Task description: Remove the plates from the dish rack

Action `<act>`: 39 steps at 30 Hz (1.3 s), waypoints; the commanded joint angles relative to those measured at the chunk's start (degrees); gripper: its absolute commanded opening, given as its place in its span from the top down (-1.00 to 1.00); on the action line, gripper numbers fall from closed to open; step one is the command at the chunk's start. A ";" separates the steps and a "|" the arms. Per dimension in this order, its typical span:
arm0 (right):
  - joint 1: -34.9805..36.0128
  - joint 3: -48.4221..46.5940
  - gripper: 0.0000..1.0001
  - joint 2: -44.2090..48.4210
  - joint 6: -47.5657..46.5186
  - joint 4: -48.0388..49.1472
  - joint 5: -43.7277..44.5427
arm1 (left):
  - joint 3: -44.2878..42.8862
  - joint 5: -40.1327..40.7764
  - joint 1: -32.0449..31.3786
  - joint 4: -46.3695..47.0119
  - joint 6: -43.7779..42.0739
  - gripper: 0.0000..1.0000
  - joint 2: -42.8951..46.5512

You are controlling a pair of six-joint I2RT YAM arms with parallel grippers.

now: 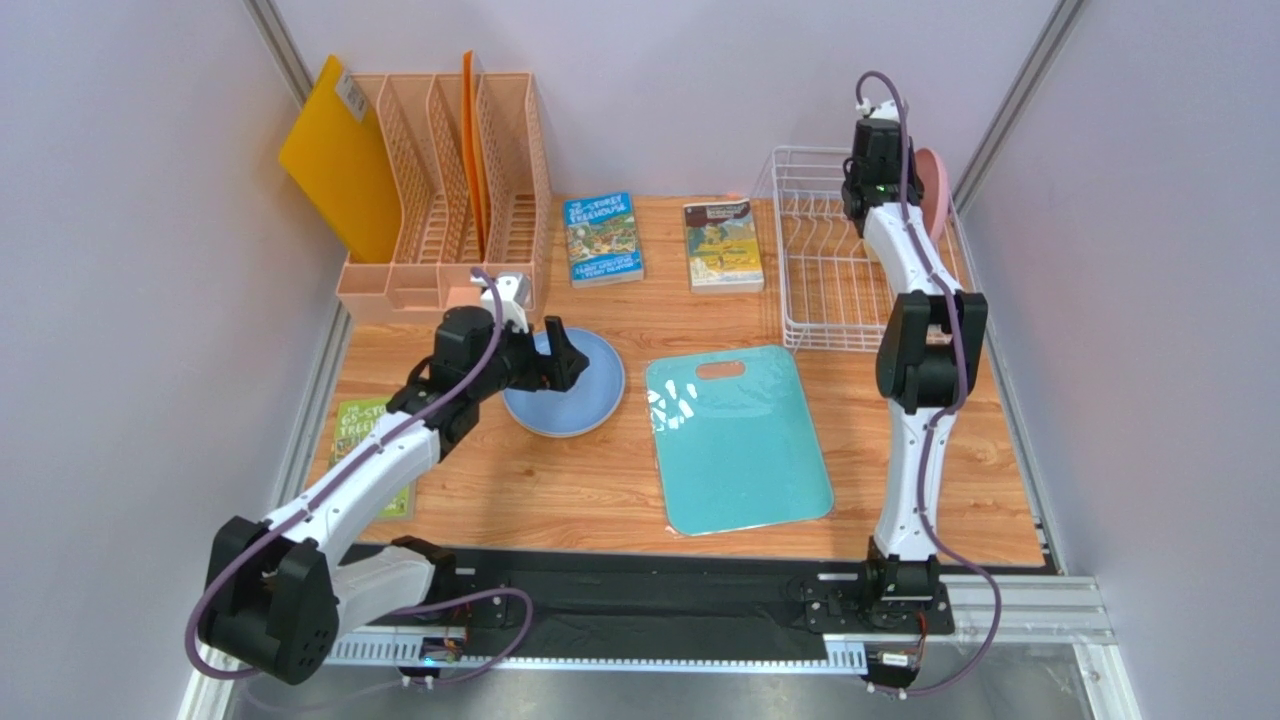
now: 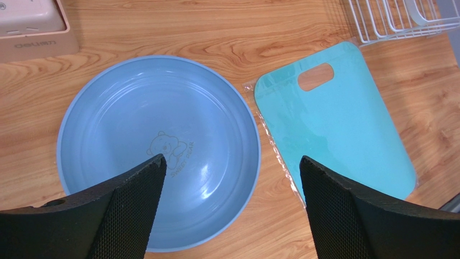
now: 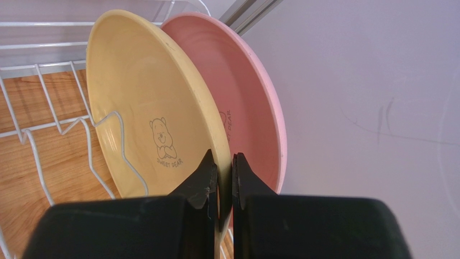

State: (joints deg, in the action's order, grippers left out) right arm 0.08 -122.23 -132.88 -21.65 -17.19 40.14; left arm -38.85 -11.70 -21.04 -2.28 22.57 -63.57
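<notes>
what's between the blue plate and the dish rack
The teal cutting board lies flat between the blue plate and the dish rack; the left wrist view shows it best.

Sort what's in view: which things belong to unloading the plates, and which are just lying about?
Job: dish rack; yellow plate, pinched by the right hand; pink plate beside it; blue plate under the open left hand.
Lying about: teal cutting board, two books, peach file organizer, yellow board, green booklet.

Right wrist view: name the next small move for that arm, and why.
Probably lift straight up: the right gripper pinches the rim of the yellow plate, which stands upright among the prongs of the dish rack, close beside the pink plate.
</notes>
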 commanded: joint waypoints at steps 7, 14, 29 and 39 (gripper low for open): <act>3.26 7.10 0.99 12.11 -7.08 15.43 10.66 | -4.03 0.28 -0.50 3.78 -1.03 -0.99 -2.26; 4.58 12.72 1.00 18.53 -11.22 20.36 13.65 | -6.85 -2.09 -1.20 5.71 -0.60 -0.99 -5.24; 13.89 31.25 0.97 46.03 23.39 -9.61 -5.67 | -10.63 -9.04 -2.60 12.56 3.97 -0.99 -8.94; 18.20 54.99 0.99 65.19 41.68 -5.32 -30.54 | -6.68 -10.09 -6.12 22.32 9.25 -0.99 -10.34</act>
State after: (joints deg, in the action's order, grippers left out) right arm 16.88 -73.23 -73.76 8.86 -26.79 22.55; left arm -47.09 -20.69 -25.71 13.47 29.32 -72.99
